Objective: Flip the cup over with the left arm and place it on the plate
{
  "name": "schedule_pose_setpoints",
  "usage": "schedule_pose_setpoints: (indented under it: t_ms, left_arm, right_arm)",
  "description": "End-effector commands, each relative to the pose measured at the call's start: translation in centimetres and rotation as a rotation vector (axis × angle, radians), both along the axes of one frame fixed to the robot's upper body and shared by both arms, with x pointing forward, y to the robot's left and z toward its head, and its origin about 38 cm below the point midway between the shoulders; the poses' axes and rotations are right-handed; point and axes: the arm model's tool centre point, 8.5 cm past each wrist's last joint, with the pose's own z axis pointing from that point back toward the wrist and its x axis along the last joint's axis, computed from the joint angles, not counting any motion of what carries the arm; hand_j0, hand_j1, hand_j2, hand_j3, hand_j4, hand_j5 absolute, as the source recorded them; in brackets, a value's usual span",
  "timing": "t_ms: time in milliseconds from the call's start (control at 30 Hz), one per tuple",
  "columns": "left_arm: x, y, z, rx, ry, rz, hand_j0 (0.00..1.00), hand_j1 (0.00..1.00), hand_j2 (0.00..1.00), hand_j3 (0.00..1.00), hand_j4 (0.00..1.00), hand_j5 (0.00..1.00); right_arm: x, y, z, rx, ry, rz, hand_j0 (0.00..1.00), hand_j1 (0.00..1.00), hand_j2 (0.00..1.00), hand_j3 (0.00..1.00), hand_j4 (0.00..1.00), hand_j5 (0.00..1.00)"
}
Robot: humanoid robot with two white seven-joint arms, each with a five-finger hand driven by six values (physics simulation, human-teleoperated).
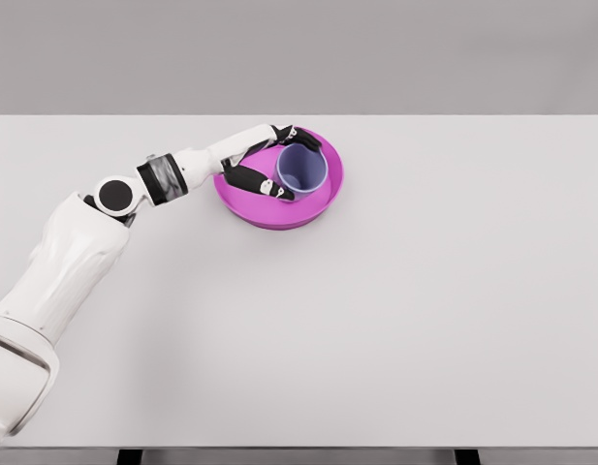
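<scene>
A lavender cup (302,170) stands upright, mouth up, on the magenta plate (323,205) at the table's far middle. My left hand (279,160) reaches in from the left and wraps the cup's left side. Its dark fingers (300,137) curve behind the rim, and the thumb (269,184) lies along the near side. Whether the fingers press the cup or sit just off it is hard to tell. My right arm does not show.
The white table (395,320) spreads wide around the plate, its front edge near the bottom of the picture. My left arm (134,194) stretches across the table's left part.
</scene>
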Motion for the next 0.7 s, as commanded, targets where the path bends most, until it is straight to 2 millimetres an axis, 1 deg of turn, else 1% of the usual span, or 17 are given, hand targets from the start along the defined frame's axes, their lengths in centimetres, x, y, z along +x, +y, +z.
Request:
schedule_pose_setpoints:
  t_ms: [0,67,167,200,300,367,400,433,500,567,600,667]
  left_arm:
    - [0.0,-0.1,0.1,-0.010,0.003,0.002,0.82,0.82,0.82,0.82,0.82,0.82]
    - [0.1,0.1,0.1,-0.009,0.002,0.005,0.84,0.84,0.84,0.84,0.84,0.84]
    - [0.1,0.2,-0.3,-0.002,0.013,0.010,0.86,0.86,0.86,0.86,0.86,0.86]
    - [0.2,0.2,-0.1,-0.004,0.010,0.011,0.87,0.87,0.87,0.87,0.87,0.87]
    - [0.2,0.3,-0.3,-0.003,0.017,0.016,0.87,0.87,0.87,0.87,0.87,0.87]
    - [0.1,-0.6,-0.4,-0.009,0.020,0.003,0.87,0.87,0.87,0.87,0.87,0.87]
    - [0.0,-1.5,-0.5,-0.014,0.022,-0.011,0.86,0.86,0.86,0.86,0.86,0.86]
    - [-0.1,-1.8,-0.6,-0.009,0.023,-0.019,0.83,0.83,0.83,0.83,0.83,0.83]
    - [-0.2,-2.0,-0.4,-0.011,0.018,-0.026,0.74,0.74,0.74,0.74,0.74,0.74]
    - [-0.2,-2.3,-0.4,-0.015,0.018,-0.031,0.73,0.73,0.73,0.73,0.73,0.73]
    - [-0.2,-2.4,-0.3,-0.016,0.016,-0.032,0.69,0.69,0.69,0.69,0.69,0.69]
    - [-0.1,-2.3,-0.3,-0.018,0.018,-0.028,0.69,0.69,0.69,0.69,0.69,0.69]
  right_arm:
    - [0.0,0.0,0.0,0.000,0.000,0.000,1.00,1.00,1.00,1.00,1.00,1.00]
    - [0.0,0.0,0.0,0.000,0.000,0.000,1.00,1.00,1.00,1.00,1.00,1.00]
    - [0.0,0.0,0.0,0.000,0.000,0.000,1.00,1.00,1.00,1.00,1.00,1.00]
    - [0.0,0.0,0.0,0.000,0.000,0.000,1.00,1.00,1.00,1.00,1.00,1.00]
    - [0.0,0.0,0.0,0.000,0.000,0.000,1.00,1.00,1.00,1.00,1.00,1.00]
    - [0.0,0.0,0.0,0.000,0.000,0.000,1.00,1.00,1.00,1.00,1.00,1.00]
    - [0.0,0.0,0.0,0.000,0.000,0.000,1.00,1.00,1.00,1.00,1.00,1.00]
    - [0.0,0.0,0.0,0.000,0.000,0.000,1.00,1.00,1.00,1.00,1.00,1.00]
    - [0.0,0.0,0.0,-0.001,0.000,0.000,1.00,1.00,1.00,1.00,1.00,1.00]
    - [0.0,0.0,0.0,0.000,0.000,0.000,1.00,1.00,1.00,1.00,1.00,1.00]
    - [0.0,0.0,0.0,0.000,0.000,0.000,1.00,1.00,1.00,1.00,1.00,1.00]
    - [0.0,0.0,0.0,0.000,0.000,0.000,1.00,1.00,1.00,1.00,1.00,1.00]
